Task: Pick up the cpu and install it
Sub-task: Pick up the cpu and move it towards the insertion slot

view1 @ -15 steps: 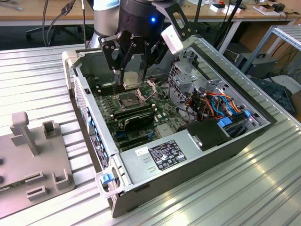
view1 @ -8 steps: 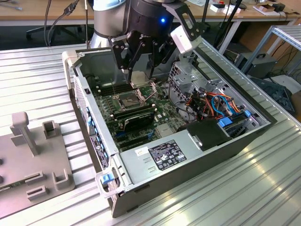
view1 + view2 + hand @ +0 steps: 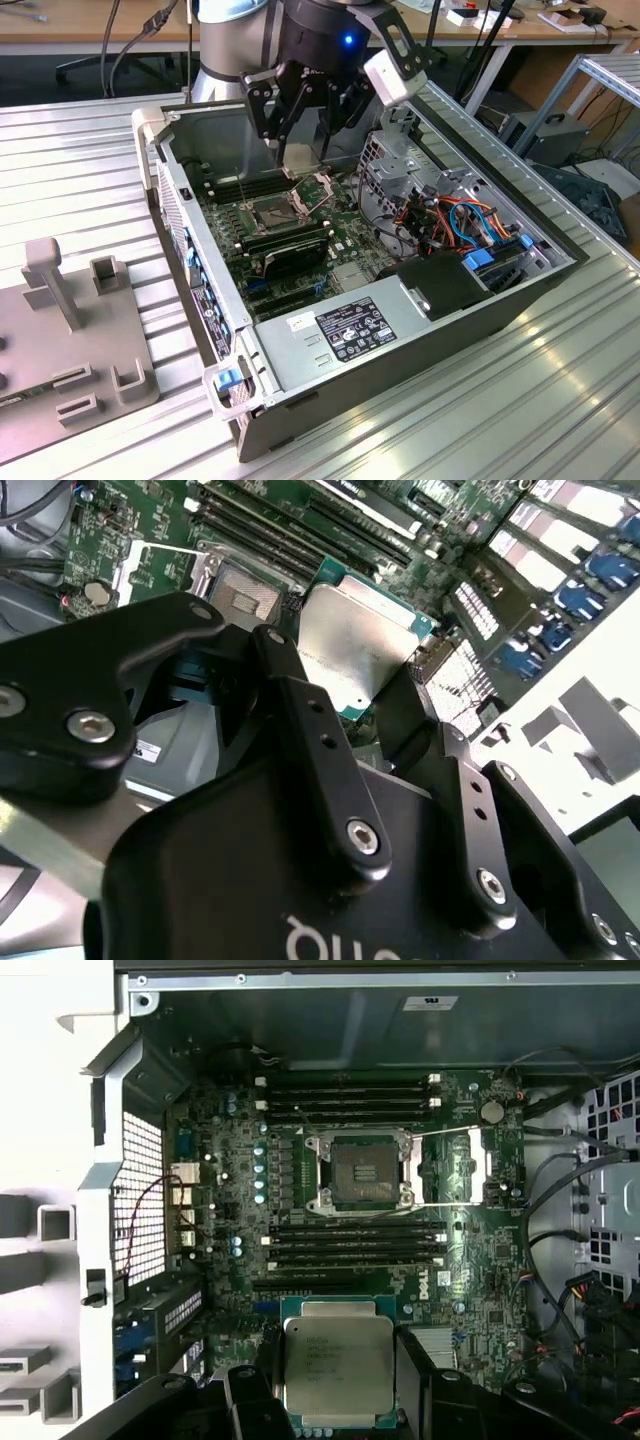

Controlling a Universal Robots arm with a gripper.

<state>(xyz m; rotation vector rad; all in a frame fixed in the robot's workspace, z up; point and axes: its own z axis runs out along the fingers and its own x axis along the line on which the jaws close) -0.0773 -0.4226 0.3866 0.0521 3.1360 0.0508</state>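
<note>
Metal desk, open computer case, gripper pinching cpu by two edges, above the board near the open socket, case walls well apart.

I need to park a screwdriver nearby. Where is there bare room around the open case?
The ribbed metal table is bare at the exterior view's right of the open black computer case. Inside is crowded: the black tool holds the square silver CPU over the green motherboard, with coloured cables alongside.
</note>
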